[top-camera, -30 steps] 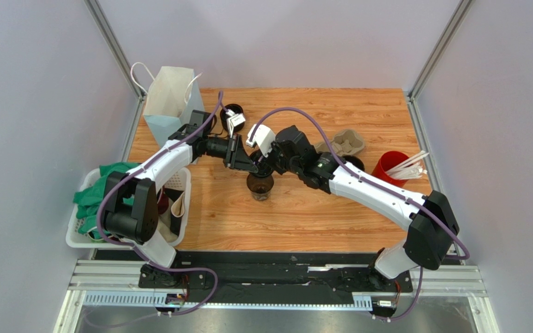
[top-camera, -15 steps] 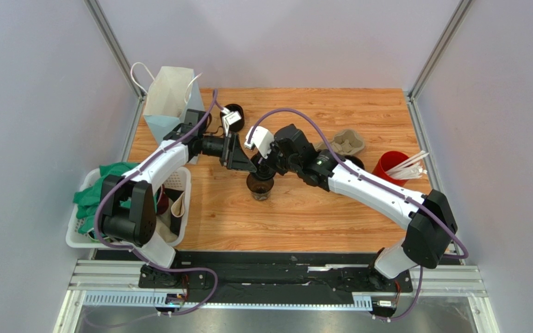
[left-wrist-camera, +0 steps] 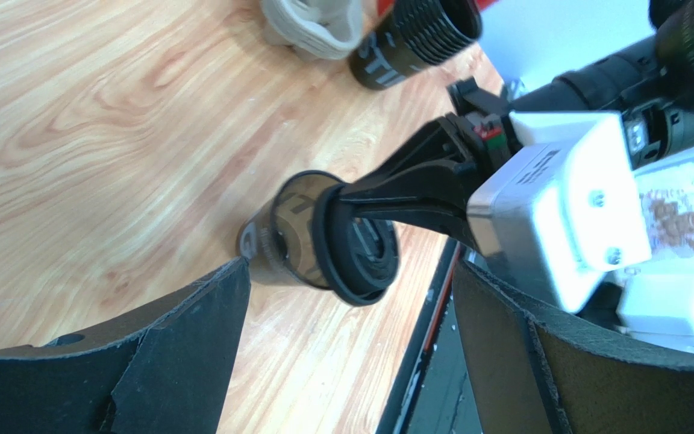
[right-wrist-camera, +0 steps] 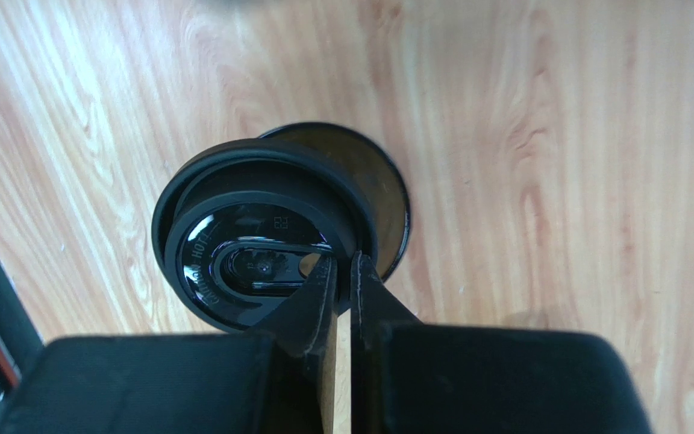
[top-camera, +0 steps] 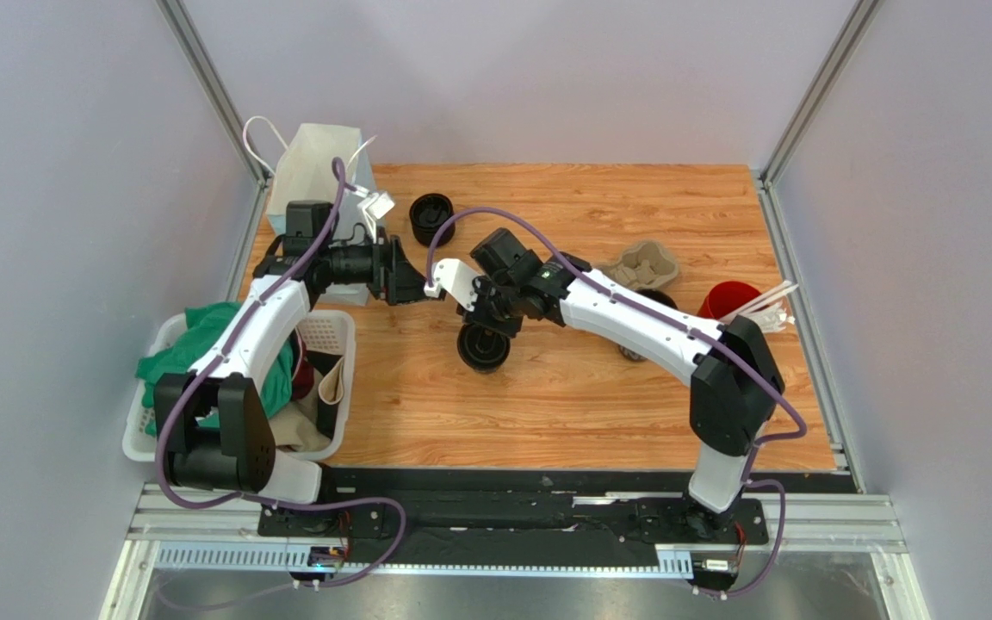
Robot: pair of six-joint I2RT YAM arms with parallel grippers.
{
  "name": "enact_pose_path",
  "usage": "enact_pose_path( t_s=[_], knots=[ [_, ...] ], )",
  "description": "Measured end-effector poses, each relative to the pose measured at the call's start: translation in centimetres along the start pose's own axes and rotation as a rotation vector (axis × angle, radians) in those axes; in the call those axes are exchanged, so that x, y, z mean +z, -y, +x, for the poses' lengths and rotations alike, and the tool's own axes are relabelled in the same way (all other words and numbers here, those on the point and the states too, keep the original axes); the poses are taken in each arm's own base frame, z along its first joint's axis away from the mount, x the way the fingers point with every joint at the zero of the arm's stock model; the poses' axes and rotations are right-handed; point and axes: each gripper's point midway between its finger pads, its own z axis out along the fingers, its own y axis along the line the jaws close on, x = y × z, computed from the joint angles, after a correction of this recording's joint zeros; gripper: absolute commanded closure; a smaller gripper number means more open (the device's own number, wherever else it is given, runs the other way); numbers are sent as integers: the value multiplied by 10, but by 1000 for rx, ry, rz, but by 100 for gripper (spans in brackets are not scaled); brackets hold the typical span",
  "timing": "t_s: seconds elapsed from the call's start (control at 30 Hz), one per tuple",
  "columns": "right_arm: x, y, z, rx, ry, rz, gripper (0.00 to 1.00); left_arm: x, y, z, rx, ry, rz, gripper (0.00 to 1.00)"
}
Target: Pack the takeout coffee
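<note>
The takeout coffee cup (top-camera: 483, 349) stands mid-table, small and dark. Its black lid (right-wrist-camera: 253, 237) lies tilted and off-centre over the cup's mouth (right-wrist-camera: 389, 201). My right gripper (right-wrist-camera: 342, 268) is shut on the lid's rim, one finger inside the rim and one outside. From the top it hangs just above the cup, right gripper (top-camera: 483, 319). The left wrist view shows the cup (left-wrist-camera: 280, 237) with the lid (left-wrist-camera: 361, 250) pinched over its mouth. My left gripper (left-wrist-camera: 351, 273) is open and empty, back from the cup, at the left (top-camera: 404, 280).
A paper bag (top-camera: 315, 176) stands back left and a stack of black lids (top-camera: 433, 215) beside it. A cardboard cup tray (top-camera: 645, 265) and a red cup with straws (top-camera: 729, 305) sit right. A white basket (top-camera: 337, 339) with green cloth is at the left edge.
My left gripper has opened and drawn back to the left, away from the cup. The right gripper stays over the cup with the lid in it, and its arm has swung left.
</note>
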Motion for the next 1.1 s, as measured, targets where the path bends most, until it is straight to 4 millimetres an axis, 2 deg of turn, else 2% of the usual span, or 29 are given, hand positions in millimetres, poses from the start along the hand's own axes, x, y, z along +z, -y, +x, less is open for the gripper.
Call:
enact_pose_path(
  t_s=[0.17, 0.5, 0.67, 0.9, 1.1],
  knots=[
    [6, -5, 10, -9, -75, -46, 93, -9, -15, -2, -23, 37, -38, 10],
    [-5, 7, -8, -12, -56, -31, 92, -9, -17, -4, -19, 55, -36, 10],
    [2, 18, -19, -5, -59, -31, 91, -8, -17, -5, -10, 62, -28, 10],
    [17, 28, -13, 28, -110, -66, 90, -10, -20, -2, -26, 68, -34, 10],
    [17, 26, -7, 47, -142, -90, 90, -10, -20, -2, -23, 73, -33, 11]
  ],
)
